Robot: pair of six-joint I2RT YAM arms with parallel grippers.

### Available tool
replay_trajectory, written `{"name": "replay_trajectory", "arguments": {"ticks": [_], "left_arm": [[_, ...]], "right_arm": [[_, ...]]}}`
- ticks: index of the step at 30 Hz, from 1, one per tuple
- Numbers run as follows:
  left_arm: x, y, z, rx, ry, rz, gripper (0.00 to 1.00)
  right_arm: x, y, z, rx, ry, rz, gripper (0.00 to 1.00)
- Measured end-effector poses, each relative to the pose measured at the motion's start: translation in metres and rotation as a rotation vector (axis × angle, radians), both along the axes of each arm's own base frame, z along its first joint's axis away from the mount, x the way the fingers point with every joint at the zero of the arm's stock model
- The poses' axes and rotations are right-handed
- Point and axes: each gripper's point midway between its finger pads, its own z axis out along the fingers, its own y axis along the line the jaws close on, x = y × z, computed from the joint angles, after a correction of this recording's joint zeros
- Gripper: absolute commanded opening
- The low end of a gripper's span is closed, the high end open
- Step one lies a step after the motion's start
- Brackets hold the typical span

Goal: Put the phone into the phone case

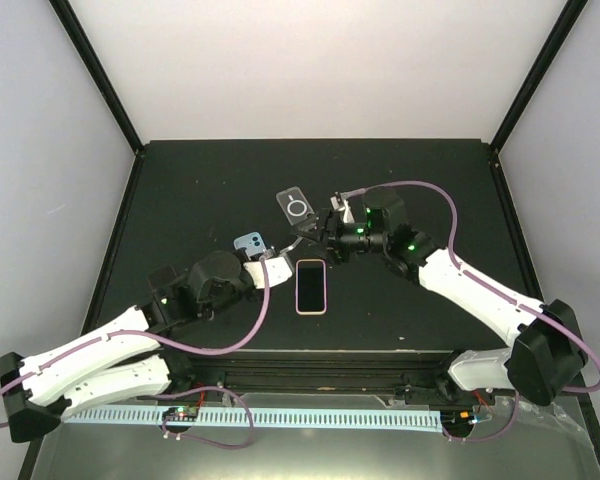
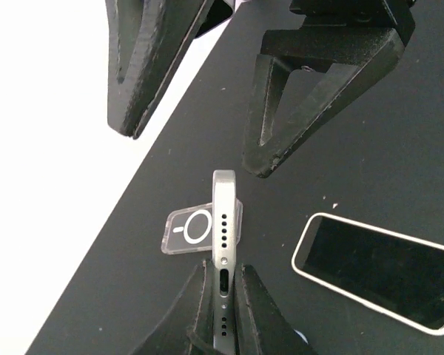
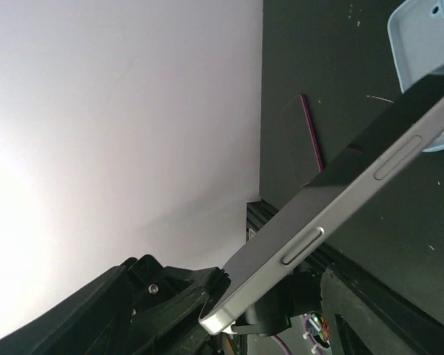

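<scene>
1. Left tool point(image 2: 223, 285): clamped on the bottom end of a silver-edged phone point(image 2: 224, 214) and holding it on edge, charging port toward the wrist camera. Judged a presenting grip that leaves one long side and the far end free for the other arm
2. Held phone, position: lifted off the surface point(image 2: 399, 126) on the near-left side of the clear case point(image 2: 186, 229), far end pointing toward that case. It is not yet in any case
3. Right tool point(image 2: 194, 151): fingers apart with nothing between them, raised just to the near-right of the clear case and facing the phone's free long side. Judged ready to take the phone over or to steady it
4. Clear case: lies flat and unheld, ring mark visible. Whether its open side faces up cannot be told
5. Second phone point(image 2: 377, 270): pale-rimmed, screen up, flat on the surface. It sits nearer the arms than the clear case, apart from it and from both tools, and is judged no part of this step
6. Light-blue piece point(image 1: 250, 243): near-left of the clear case, beside the left tool. Possibly another case, cannot tell
7. Edges and room: bare surface lies on the far side of the clear case, which sits well short of the surface's rim. The tight spot is its near side, where both tools, the held phone and the second phone gather, so a lowering move would need to keep off the second phone
</scene>
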Motion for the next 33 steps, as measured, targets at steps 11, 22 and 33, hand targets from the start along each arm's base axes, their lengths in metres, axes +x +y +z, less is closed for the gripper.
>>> {"name": "replay_trajectory", "arguments": {"ticks": [11,22,33], "left_arm": [[-0.009,-0.011,0.000,0.159,-0.196,-0.017,0.02],[0.001,-0.015,-0.011,0.314,-0.322,0.045,0.23],[0.010,0.005,-0.009,0.195,-0.236,0.218,0.80]], "right_arm": [[-0.001,0.006,-0.011,-0.006,0.034,0.028,0.50],[-0.001,0.011,-0.023,0.026,0.080,0.051,0.05],[0.002,0.014,-0.037,0.054,0.074,0.056,0.01]]}}
